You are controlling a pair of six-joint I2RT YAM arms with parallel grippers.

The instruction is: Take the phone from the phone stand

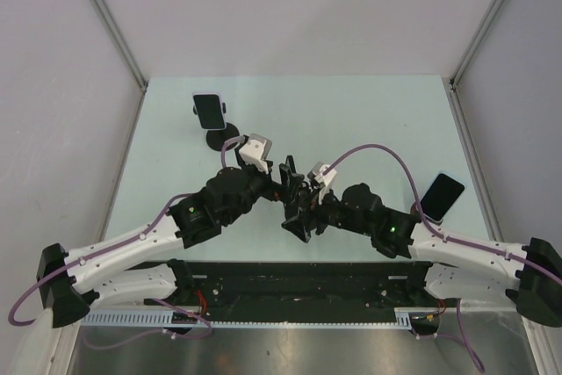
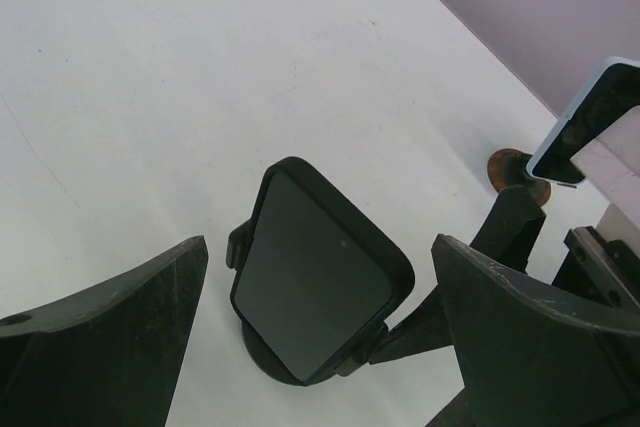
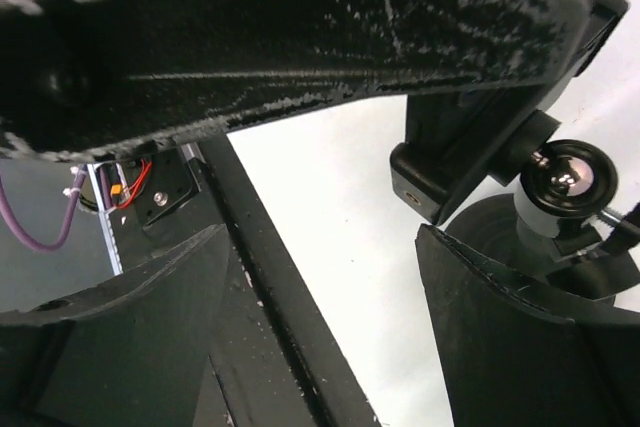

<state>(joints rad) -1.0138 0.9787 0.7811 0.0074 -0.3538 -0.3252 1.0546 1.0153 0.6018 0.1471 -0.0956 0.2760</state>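
In the left wrist view a black phone (image 2: 315,282) sits tilted in a black stand (image 2: 262,359) on the white table. My left gripper (image 2: 320,242) is open, with one finger on each side of the phone and not touching it. In the top view the left gripper (image 1: 288,183) and right gripper (image 1: 299,217) meet at mid-table and hide this phone. My right gripper (image 3: 322,232) is open and empty. It is low behind the stand, whose ball joint (image 3: 565,172) shows by its right finger (image 3: 530,337).
A second dark phone (image 1: 209,111) stands on a stand at the back left. A third phone (image 1: 439,197) in a light case (image 2: 590,122) stands at the right on a brown base (image 2: 518,169). Enclosure walls ring the table. The black front rail (image 3: 280,287) is at the front edge of the table.
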